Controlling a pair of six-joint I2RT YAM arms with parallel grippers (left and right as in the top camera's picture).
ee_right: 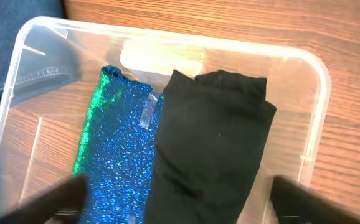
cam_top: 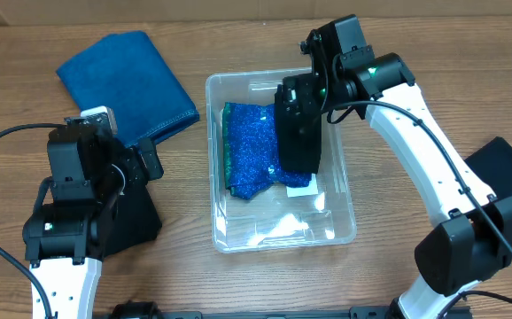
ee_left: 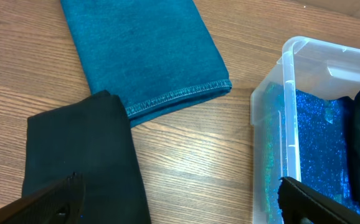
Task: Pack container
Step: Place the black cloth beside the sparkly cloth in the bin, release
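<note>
Only the overhead view takes in the whole tabletop (cam_top: 194, 266). The container (cam_top: 345, 232) sits at its middle, a blue towel (cam_top: 123, 75) lies to the upper left, and a dark cloth (cam_top: 504, 167) lies at the far right edge, which neither wrist camera shows. The right wrist view looks straight down into the container (ee_right: 320, 124). It shows a sparkly blue cloth (ee_right: 114, 162) lying side by side with a folded black cloth (ee_right: 211, 143), their edges touching. From overhead the right arm covers most of that black cloth (cam_top: 298, 158), and a small white label (cam_top: 302, 189) peeks out beneath it on the base. The left wrist view shows the container's near wall (ee_left: 289, 124) with the glitter shining through. It also shows the towel's stitched hem (ee_left: 180, 93) and a second black cloth (ee_left: 83, 162) flat on the wood, its corner just overlapping the towel.

The left fingers (ee_left: 49, 202) are spread wide with nothing between them, one above the second black cloth and the other at the container wall. The right fingers (ee_right: 311, 202) are blurred and also spread wide, to either side of the packed cloths. Whether they touch the folded black cloth cannot be told.
</note>
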